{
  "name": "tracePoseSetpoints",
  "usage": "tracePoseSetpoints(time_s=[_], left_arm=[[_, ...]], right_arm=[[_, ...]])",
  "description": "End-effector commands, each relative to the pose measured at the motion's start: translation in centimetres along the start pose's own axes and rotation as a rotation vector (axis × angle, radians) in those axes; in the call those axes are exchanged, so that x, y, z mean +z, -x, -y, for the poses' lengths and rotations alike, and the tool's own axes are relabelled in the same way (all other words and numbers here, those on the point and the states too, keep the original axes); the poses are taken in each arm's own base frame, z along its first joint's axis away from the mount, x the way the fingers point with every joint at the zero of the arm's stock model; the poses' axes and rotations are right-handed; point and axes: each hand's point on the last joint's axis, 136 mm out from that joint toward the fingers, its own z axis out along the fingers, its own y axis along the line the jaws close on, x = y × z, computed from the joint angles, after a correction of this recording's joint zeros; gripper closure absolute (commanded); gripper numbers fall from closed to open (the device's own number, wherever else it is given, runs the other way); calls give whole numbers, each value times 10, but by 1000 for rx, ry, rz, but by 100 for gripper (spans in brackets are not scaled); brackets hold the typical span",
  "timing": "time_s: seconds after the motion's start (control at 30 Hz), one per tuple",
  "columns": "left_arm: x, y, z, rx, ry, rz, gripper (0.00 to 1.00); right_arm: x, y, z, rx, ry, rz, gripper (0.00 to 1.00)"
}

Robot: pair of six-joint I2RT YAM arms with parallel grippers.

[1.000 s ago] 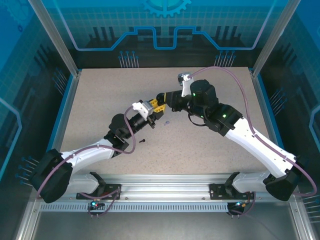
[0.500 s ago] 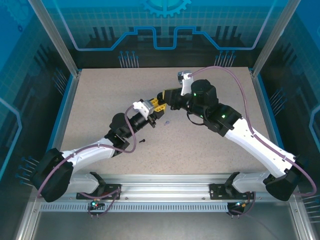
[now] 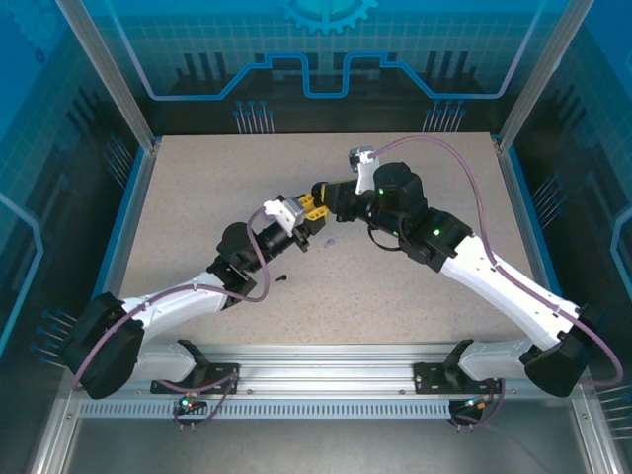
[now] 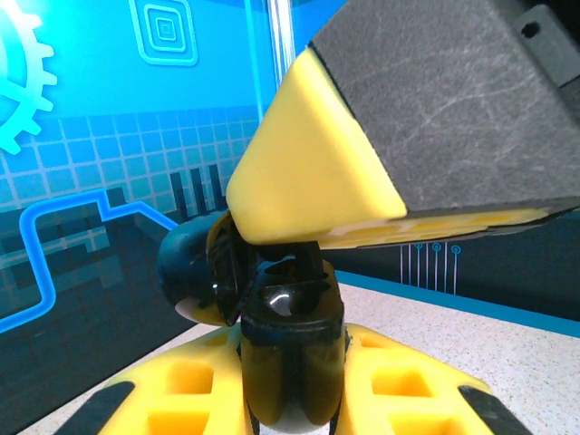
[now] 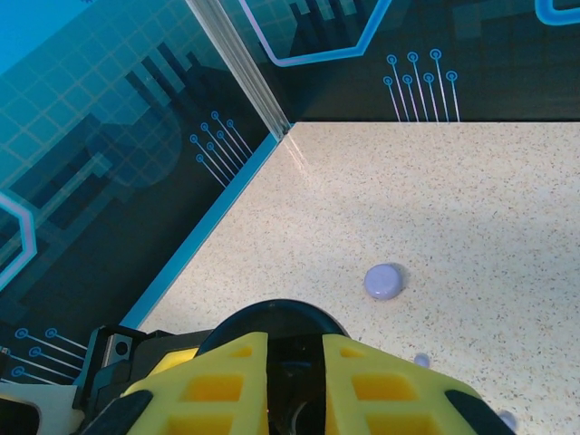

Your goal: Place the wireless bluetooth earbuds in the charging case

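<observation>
Since a moment ago, the right arm has slid a tiny bit to the left, toward the other arm. The left arm has stayed put.

One little lilac earbud (image 3: 329, 240) lies on the speckled table (image 3: 197, 197), just below the spot where the two grippers meet. A tiny black piece (image 3: 283, 279) lies on the table too, close beside the left arm. It is too small to tell what it is.

From the right wrist, a small round lilac thing (image 5: 384, 281) sits on the table past the fingers. A much smaller lilac bit (image 5: 421, 360) lies nearer to them.

The black charging case (image 4: 290, 308) is up off the table. The left gripper (image 4: 290, 362) has its yellow fingers squeezed tight on it, one on each side. A round black part (image 4: 192, 267) sticks out to the left of the case.

The right gripper (image 5: 296, 376) comes in from the other side and its tip is right on top of the case. Its two yellow fingers are close together, with a thin dark gap between them. The round black case (image 5: 272, 317) sits just past its fingertips. I cannot tell if this gripper is holding anything.

From above, the left gripper (image 3: 304, 209) and the right gripper (image 3: 322, 197) meet nose to nose over the middle of the table.
</observation>
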Motion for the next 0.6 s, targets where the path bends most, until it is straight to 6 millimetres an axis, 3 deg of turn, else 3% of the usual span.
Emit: tracePoseSetpoints(time_s=[0.0, 0.13, 0.27, 0.57], left_arm=[[4, 30, 4, 19, -14, 84, 100], [3, 31, 3, 19, -8, 85, 100], [4, 32, 3, 17, -10, 86, 100], [4, 26, 2, 1, -4, 72, 100]], right_arm=[[1, -3, 6, 15, -5, 1, 82], [1, -7, 10, 22, -8, -9, 81], [-1, -6, 10, 34, -8, -10, 71], [-20, 36, 3, 62, 18, 70, 34]])
